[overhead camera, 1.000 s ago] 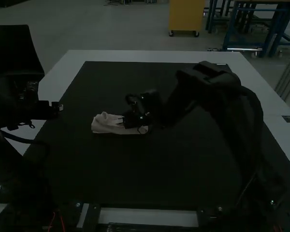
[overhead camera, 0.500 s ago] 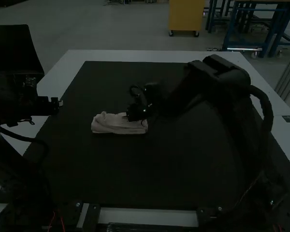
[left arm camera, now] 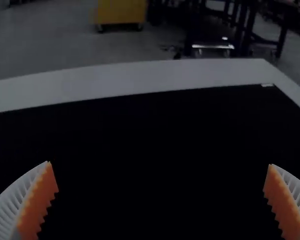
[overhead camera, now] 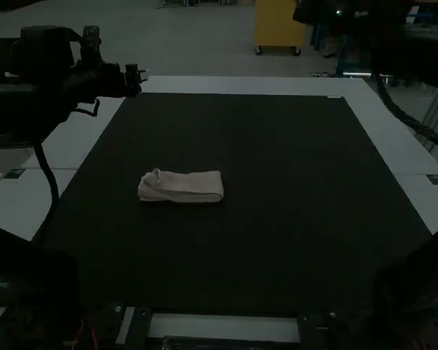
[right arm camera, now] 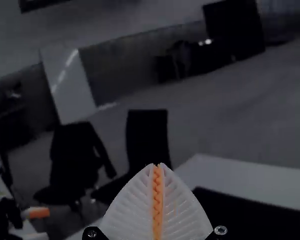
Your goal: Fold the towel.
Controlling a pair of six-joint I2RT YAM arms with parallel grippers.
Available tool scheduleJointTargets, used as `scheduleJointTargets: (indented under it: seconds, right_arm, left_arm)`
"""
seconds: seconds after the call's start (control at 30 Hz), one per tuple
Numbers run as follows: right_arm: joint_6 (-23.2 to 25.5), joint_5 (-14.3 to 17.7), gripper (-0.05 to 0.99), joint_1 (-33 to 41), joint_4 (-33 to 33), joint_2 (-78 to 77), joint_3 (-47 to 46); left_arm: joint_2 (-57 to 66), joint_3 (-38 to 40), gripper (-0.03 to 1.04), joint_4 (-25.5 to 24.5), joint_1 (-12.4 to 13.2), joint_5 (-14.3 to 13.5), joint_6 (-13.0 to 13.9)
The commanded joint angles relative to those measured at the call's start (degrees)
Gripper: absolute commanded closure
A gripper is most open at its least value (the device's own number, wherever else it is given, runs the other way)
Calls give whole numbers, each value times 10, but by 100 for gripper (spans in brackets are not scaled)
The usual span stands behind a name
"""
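A pale towel, folded into a narrow strip, lies left of centre on a black mat. Its long edges run left to right, and a small fold stands up near its left end. Mat extends past every edge of the towel, most widely to the right; beyond the mat's far edge runs a white table border. The left gripper is raised near the mat's far left corner, fingers wide apart. The right gripper, out of sight in the high view, is held high, its fingers together.
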Motion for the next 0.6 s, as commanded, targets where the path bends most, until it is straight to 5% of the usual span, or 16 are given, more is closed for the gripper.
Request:
scheduleJointTargets:
  seconds: [0.0, 0.2, 0.4, 0.57]
  right_arm:
    - [7, 33, 78, -46, 0, -105, -39]
    - [14, 33, 53, -159, 2, -327, -139]
    - [43, 22, 49, -235, -1, -564, -224]
    - [49, 55, 47, -239, -40, -714, -252]
  left_arm:
    - [-57, 17, 4, -7, -9, -30, -26]
    - [-166, -22, 4, -27, -9, -31, -26]
    - [-285, -66, 4, -32, -7, -16, -50]
    - [-392, -99, 4, -27, -10, -15, -83]
